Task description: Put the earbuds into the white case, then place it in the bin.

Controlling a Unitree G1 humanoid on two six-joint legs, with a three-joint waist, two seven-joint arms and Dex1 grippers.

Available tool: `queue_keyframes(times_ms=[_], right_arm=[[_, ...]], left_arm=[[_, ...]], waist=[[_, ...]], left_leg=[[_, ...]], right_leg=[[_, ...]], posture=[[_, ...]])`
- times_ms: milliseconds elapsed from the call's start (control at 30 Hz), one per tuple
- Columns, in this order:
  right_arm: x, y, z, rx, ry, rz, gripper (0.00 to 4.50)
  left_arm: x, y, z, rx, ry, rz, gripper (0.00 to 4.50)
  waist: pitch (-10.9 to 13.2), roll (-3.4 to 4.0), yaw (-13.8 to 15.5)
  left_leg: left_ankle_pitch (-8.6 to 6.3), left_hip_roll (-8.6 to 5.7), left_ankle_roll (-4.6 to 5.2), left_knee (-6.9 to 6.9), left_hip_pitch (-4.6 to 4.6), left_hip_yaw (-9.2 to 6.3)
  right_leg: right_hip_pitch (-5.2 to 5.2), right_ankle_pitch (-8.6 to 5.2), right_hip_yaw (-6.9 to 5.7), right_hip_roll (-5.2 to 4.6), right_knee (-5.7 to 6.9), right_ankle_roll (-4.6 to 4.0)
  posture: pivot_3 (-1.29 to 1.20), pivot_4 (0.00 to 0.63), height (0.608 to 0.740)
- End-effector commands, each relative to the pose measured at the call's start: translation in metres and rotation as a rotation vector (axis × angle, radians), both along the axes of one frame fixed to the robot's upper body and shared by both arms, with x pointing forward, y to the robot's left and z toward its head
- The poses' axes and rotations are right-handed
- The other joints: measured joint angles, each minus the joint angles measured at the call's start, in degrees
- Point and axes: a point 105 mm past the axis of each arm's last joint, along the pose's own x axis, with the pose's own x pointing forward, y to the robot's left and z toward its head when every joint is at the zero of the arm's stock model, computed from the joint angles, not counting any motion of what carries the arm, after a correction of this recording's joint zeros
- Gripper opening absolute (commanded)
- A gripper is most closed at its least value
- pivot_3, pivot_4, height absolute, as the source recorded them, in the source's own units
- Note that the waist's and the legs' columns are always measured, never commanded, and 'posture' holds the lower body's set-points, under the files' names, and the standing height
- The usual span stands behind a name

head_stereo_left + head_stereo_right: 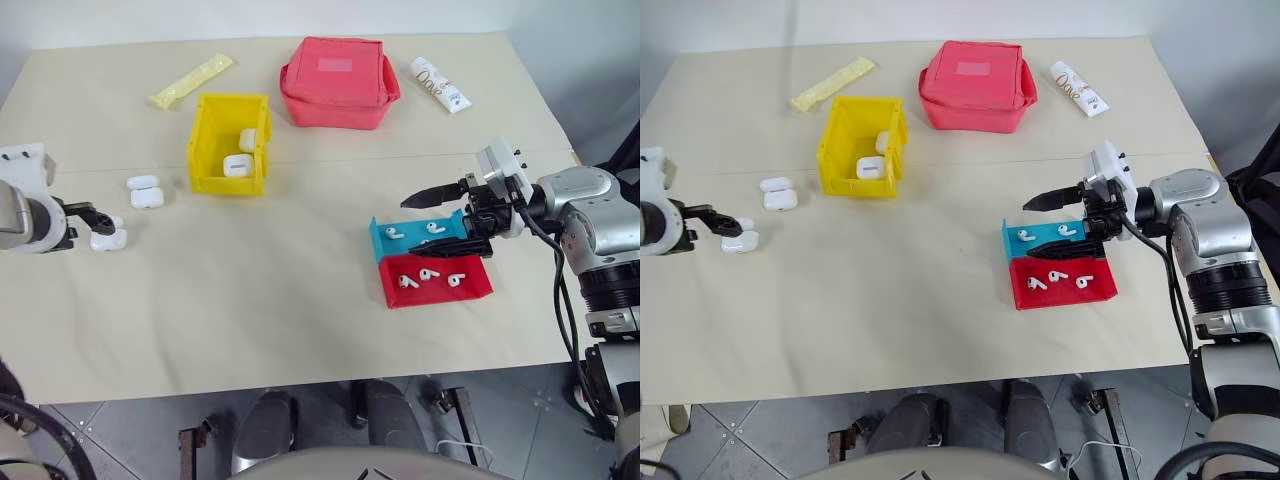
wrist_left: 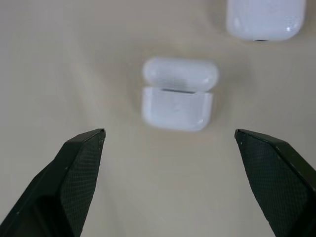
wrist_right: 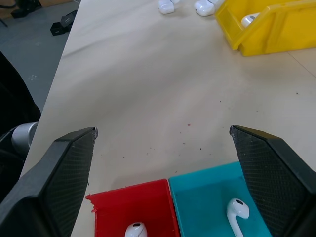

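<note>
A white case (image 2: 177,95) lies on the cream table with its lid hinged open. My left gripper (image 1: 100,222) hovers open just above it, fingers (image 2: 81,173) on either side and clear of it. Another white case lies close by. The yellow bin (image 1: 204,140) stands further back with two cases (image 1: 238,165) inside. Earbuds rest in two trays: two in the teal tray (image 1: 381,240), three (image 1: 428,275) in the red tray (image 1: 472,292). My right gripper (image 1: 412,225) hangs open over the teal tray, holding nothing.
A red fabric pouch (image 1: 338,80) sits behind the bin. A yellow sachet (image 1: 190,82) lies at the back left and a white tube (image 1: 440,84) at the back right. The table's front edge (image 1: 300,385) runs close below the trays.
</note>
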Motion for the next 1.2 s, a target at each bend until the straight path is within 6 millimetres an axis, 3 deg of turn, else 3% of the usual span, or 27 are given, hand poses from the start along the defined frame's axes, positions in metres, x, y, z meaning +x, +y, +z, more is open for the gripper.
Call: queue_keyframes(times_ms=[33, 1200], right_arm=[[-0.007, -0.002, 0.013, 0.018, -0.035, 0.059, 4.5], [-0.016, -0.013, 0.012, 0.013, -0.024, 0.0, 4.5]], left_arm=[[0.005, 0.003, -0.001, -0.001, 0.012, 0.024, 4.47], [0.038, 0.014, -0.031, -0.02, 0.089, 0.033, 4.47]], waist=[[0.01, -0.02, 0.0], [0.06, -0.14, 0.33]], left_leg=[[0.0, 0.0, 0.0, 0.0, -0.01, 0.0], [0.04, 0.04, 0.07, 0.05, -0.05, 0.03]], right_leg=[[-0.02, 0.0, 0.0, 0.01, 0.0, 0.0], [-0.02, 0.02, -0.07, -0.08, 0.02, 0.04]], posture=[[0.0, 0.15, 0.74], [0.0, 0.15, 0.74]])
